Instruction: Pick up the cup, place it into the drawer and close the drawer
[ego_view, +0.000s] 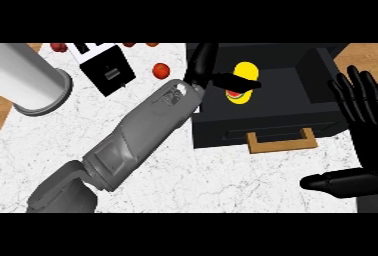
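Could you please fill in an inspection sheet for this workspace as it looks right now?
Surface: white marbled counter top, wooden floor at the view's corners.
Job's things: yellow cup with a red mark lying in the open black drawer box with a tan wooden handle.
Clutter: grey metal cylinder at upper left; black-and-white box; small red round items near the top edge.
Hands: left hand reaches over the drawer, thumb across the cup, fingers straight; right hand open and resting at the right edge, fingers up.
Cables: nothing seen.
Surroundings: wooden floor beyond the counter.
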